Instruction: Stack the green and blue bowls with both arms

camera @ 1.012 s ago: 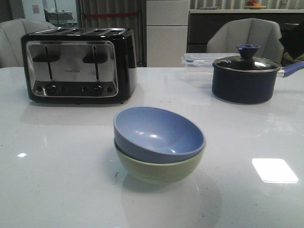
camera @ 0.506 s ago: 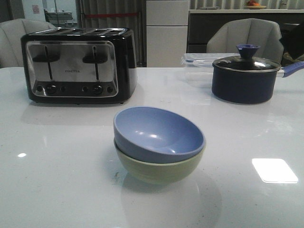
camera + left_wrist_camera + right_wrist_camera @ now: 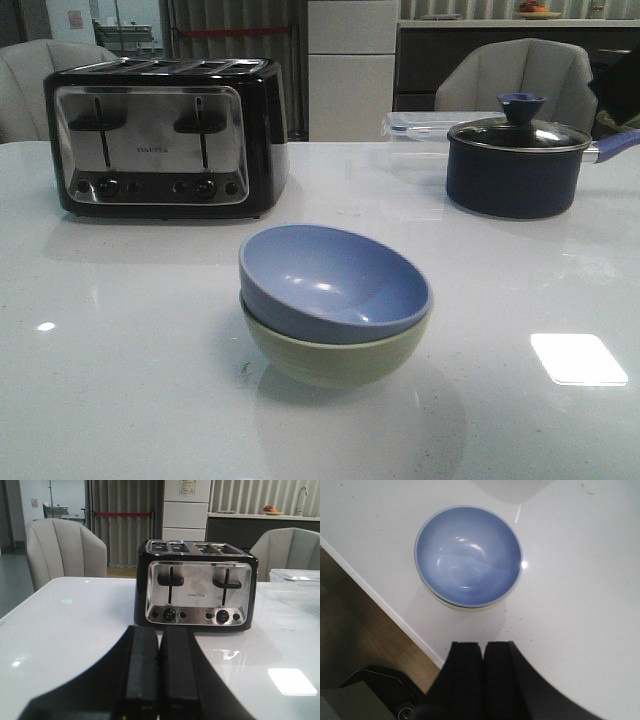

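Observation:
The periwinkle blue bowl sits tilted inside the pale green bowl near the middle of the white table in the front view. The right wrist view shows the same pair from above, the blue bowl with a thin edge of the green bowl under it. My right gripper is shut and empty, held above the table apart from the bowls. My left gripper is shut and empty, facing the toaster. Only my right gripper shows in the front view, at the far right edge.
A black-and-chrome toaster stands at the back left, also in the left wrist view. A dark navy lidded saucepan and a clear plastic box stand at the back right. The table's edge runs close to the bowls.

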### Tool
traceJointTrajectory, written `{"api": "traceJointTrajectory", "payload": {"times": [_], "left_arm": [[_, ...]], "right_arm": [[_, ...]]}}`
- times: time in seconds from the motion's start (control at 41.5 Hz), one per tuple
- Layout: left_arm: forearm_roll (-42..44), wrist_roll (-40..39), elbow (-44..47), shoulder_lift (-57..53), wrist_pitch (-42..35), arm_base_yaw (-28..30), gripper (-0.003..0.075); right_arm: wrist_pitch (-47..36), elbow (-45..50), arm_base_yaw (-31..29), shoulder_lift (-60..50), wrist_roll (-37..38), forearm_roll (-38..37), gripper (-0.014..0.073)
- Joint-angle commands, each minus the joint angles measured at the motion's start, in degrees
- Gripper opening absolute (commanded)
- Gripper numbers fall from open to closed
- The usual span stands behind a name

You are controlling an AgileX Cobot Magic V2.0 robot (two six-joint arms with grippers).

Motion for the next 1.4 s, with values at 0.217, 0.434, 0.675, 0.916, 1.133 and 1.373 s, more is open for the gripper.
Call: {"api": "traceJointTrajectory", "payload": {"times": [0.217, 0.434, 0.675, 0.916, 1.133, 1.373], "left_arm": [[-0.36, -0.04, 0.29, -1.19, -5.48, -0.41, 0.0097], [-0.36, -0.04, 0.29, -1.19, -5.48, -0.41, 0.0097], [-0.36, -0.04, 0.29, -1.19, -5.48, -0.41, 0.0097], [-0.36, -0.04, 0.29, -1.19, -5.48, -0.41, 0.0097], [-0.36, -0.04, 0.29, -1.19, -5.48, -0.41, 0.0097], [-0.36, -0.04, 0.29, -1.19, -5.48, -0.41, 0.0097]], "right_arm": [[-5.37, 1.63, -10.49, -8.55, -0.47, -1.01, 0.0057], [-19.16, 14.08, -26.44, -26.08, -0.47, -1.46, 0.0057], [-32.94, 31.29, -33.90, -42.51, -0.47, -1.41, 0.0057], [-38.91, 42.05, -33.92, -48.77, -0.42, -1.41, 0.0057], [-40.26, 43.80, -32.11, -51.20, -0.42, -1.41, 0.0057], [-40.26, 43.80, -32.56, -51.14, -0.42, -1.41, 0.0057]]}}
